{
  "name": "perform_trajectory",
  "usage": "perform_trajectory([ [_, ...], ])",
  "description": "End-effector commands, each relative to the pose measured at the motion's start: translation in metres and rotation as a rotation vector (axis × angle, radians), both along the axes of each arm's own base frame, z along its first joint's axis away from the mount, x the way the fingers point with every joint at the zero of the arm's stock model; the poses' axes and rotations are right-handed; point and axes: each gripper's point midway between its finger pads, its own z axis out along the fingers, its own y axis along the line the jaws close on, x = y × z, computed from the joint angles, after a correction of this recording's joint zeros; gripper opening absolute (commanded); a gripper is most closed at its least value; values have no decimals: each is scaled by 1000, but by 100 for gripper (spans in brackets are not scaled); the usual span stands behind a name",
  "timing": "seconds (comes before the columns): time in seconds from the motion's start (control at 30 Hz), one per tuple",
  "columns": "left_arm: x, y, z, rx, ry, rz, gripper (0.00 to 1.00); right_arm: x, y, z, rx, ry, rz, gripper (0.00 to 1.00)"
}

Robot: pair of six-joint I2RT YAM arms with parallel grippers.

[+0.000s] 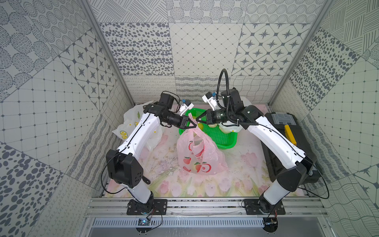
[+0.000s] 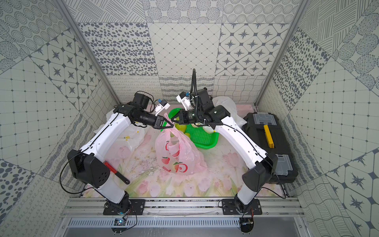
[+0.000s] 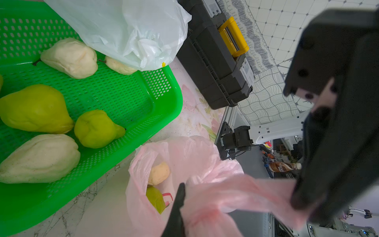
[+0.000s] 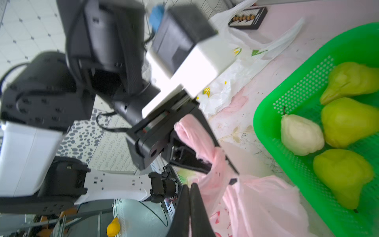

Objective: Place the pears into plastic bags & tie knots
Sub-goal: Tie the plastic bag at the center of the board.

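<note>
Left gripper is clenched on the twisted handle of the pink bag, plastic bunched between its jaws; it reads the same in both top views. Right gripper sits tip to tip with it, jaws pinched flat together in its own wrist view. A stretched pink strip runs from the left tool's finger into the right tool's tip, so I read it as gripping that handle too.

The bag body hangs straight below both tools, bottom on the flowered table. Through its mouth I see a cream pear and a green pear. Green basket lies just beyond and below the right gripper, with more pears loose in it, green and cream. Lemon bag lies behind the left gripper, under its arm. Plain white bag drapes over the basket's far corner. Black toolbox sits outside the right arm.
</note>
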Motion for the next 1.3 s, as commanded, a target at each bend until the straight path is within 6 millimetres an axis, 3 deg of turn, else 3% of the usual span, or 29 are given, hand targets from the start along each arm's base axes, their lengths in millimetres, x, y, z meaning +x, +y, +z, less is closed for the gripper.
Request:
perform_trajectory([
  [0.0, 13, 8, -3, 23, 16, 63, 2, -32, 8, 0, 21, -64, 89, 0],
  [0.17, 6, 5, 8, -31, 16, 32, 0, -57, 24, -49, -21, -67, 158, 0],
  [0.3, -3, 2, 18, -78, 17, -4, 3, -47, 26, -74, -15, -151, 133, 0],
  [0.57, -29, 4, 25, -111, 5, -78, 16, -27, 20, -77, 19, -300, 154, 0],
  [0.73, -38, 6, 22, -119, 7, -95, 27, -31, 11, -77, 31, -357, 190, 0],
  [1.03, -37, -5, 8, -86, 46, -115, 37, -40, 11, -73, 55, -421, 235, 0],
  [1.27, -35, -9, -10, -38, 77, -110, 36, -48, 13, -79, 21, -467, 281, 0],
])
